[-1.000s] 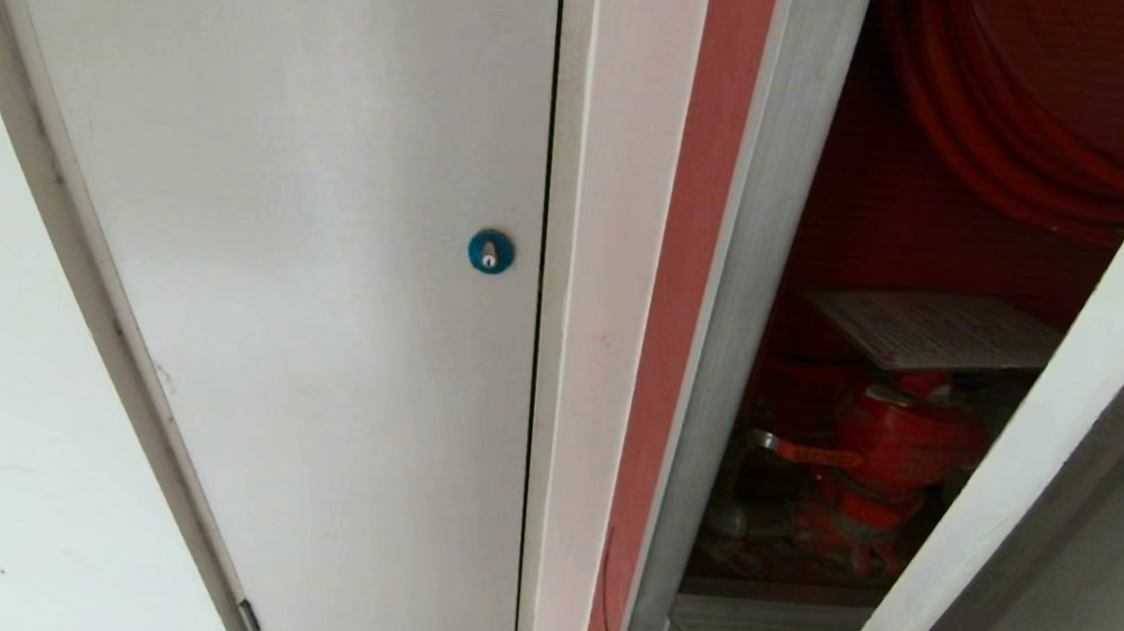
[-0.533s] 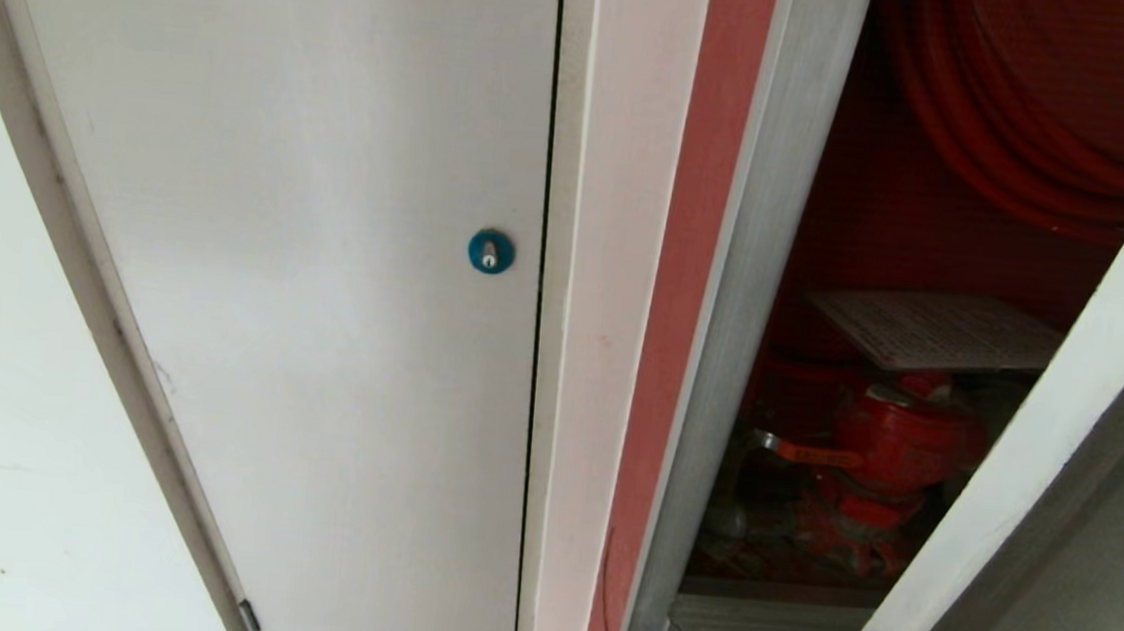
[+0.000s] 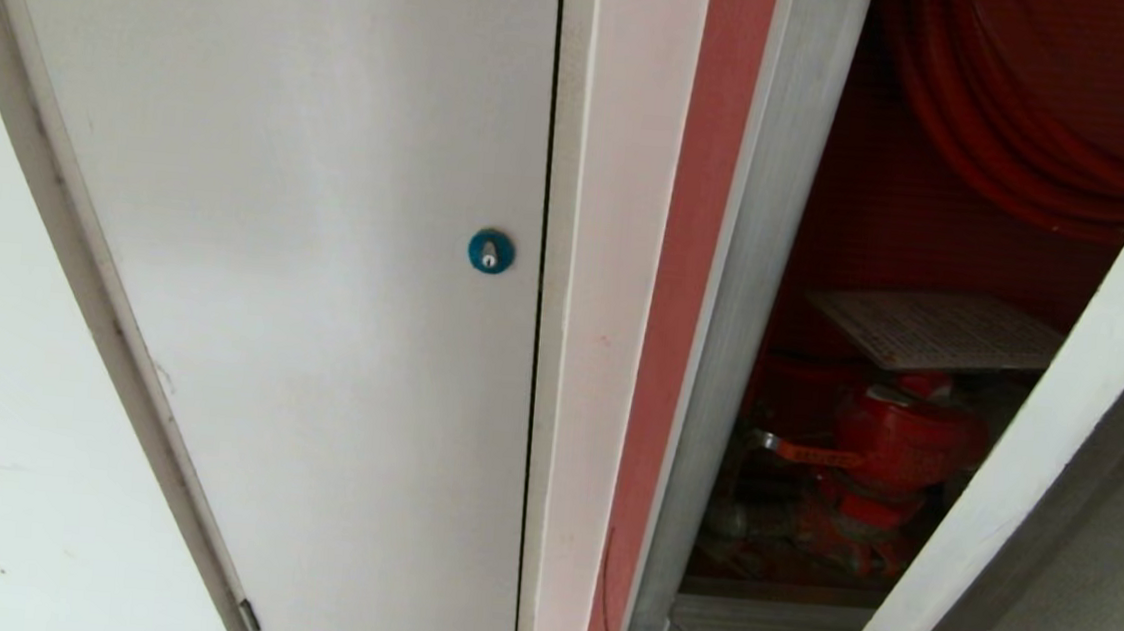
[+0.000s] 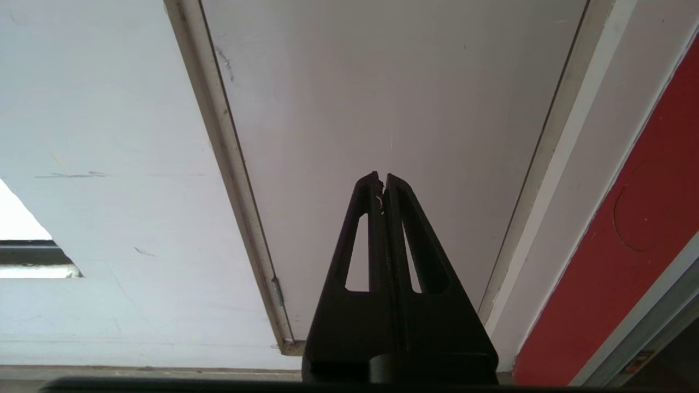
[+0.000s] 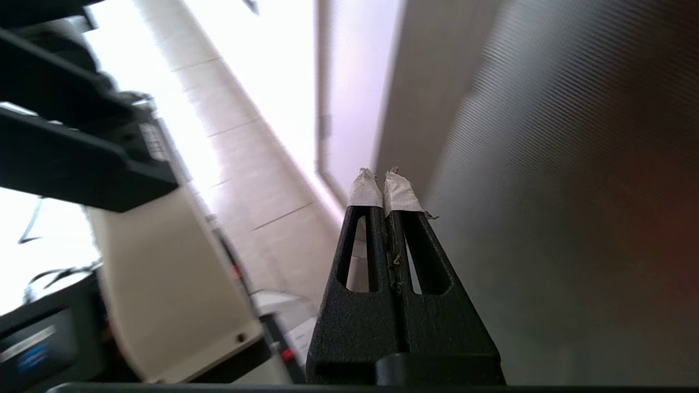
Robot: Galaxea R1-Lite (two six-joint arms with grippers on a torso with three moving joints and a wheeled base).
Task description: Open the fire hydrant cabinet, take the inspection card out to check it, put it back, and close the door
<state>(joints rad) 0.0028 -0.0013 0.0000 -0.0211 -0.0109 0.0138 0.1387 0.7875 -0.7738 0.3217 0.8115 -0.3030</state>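
Fingers pressed together on right gripper (image 5: pixel 384 183) beside the ajar door (image 3: pixel 1042 464), left gripper (image 4: pixel 381 183) also closed, idle; inspection card (image 3: pixel 932 330) right-of-centre atop red valve (image 3: pixel 898 437); next: swing door shut.

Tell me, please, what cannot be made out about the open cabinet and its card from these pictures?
- The inspection card: head view; its print is too small to read, and the door covers its right corner.
- The hose: head view; cut off by the top edge and the door.
- The cabinet's inside: absent from both wrist views.
- The right gripper: only a scrap shows at the head view's bottom right corner.
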